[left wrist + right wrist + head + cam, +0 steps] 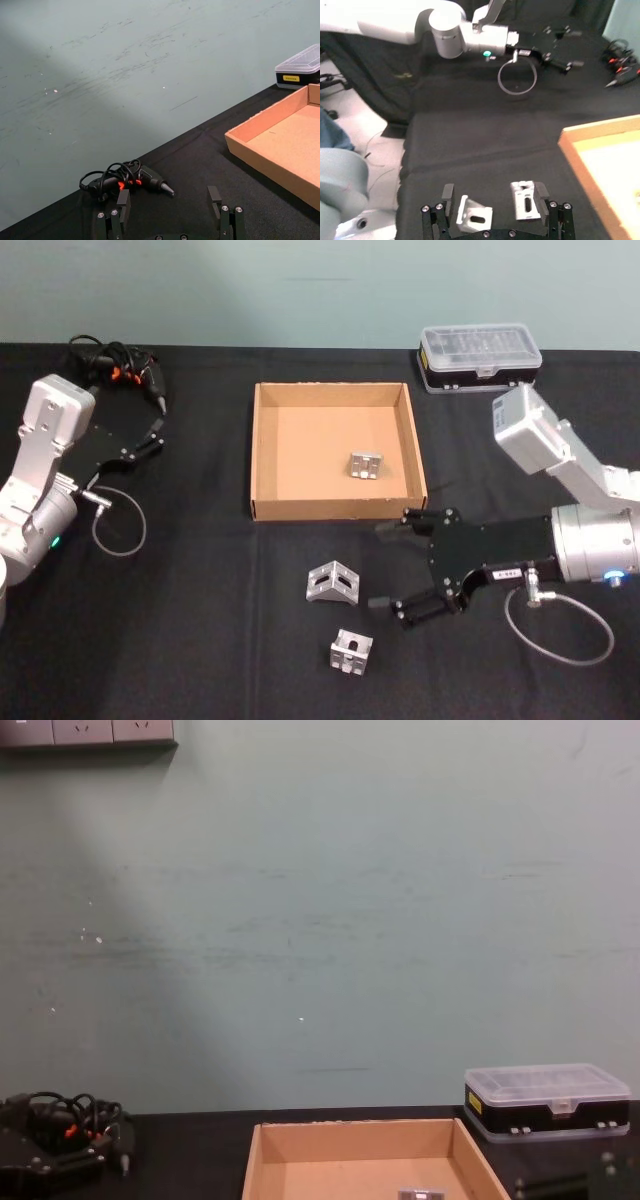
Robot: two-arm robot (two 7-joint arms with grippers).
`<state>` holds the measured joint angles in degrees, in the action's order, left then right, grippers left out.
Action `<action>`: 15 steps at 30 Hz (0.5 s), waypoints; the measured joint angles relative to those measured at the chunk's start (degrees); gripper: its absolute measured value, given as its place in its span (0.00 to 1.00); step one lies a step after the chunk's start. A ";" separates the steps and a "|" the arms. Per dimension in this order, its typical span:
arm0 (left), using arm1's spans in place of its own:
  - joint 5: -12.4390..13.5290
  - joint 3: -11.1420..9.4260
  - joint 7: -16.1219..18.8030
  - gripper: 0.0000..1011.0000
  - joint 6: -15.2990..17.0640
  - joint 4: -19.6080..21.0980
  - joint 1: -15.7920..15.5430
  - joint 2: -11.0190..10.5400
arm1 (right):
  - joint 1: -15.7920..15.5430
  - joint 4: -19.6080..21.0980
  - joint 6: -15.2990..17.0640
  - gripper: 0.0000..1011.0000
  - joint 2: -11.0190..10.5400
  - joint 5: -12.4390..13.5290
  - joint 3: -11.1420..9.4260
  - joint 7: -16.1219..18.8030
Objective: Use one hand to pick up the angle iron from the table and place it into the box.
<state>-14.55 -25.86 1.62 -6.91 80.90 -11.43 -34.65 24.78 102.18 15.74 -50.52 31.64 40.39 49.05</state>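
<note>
The right hand was positioned in front of the box, off its front right corner, with its fingers spread wide and nothing gripped. 2 metal brackets were found on the counter in front of the box. The nearer bracket was just beside the right hand's fingertips, and the front bracket was closer to the counter's front edge. A 3rd bracket was seen inside the box, toward its right wall. The left hand was parked near the counter's left edge, fingers spread, beside a corded hot glue gun. A lidded case was set at the back right.
</note>
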 joint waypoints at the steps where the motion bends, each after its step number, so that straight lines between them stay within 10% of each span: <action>1: 0.00 0.00 0.00 0.99 0.00 0.00 0.00 0.00 | 0.12 0.01 0.37 0.99 0.00 -0.09 0.22 0.10; 15: 0.00 0.00 0.00 0.99 0.00 0.00 0.00 0.00 | 2.07 0.81 4.13 0.99 -0.11 -2.41 4.62 1.84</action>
<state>-14.55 -25.86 1.62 -6.91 80.90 -11.43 -34.64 26.85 102.99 19.86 -50.63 29.23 45.01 50.90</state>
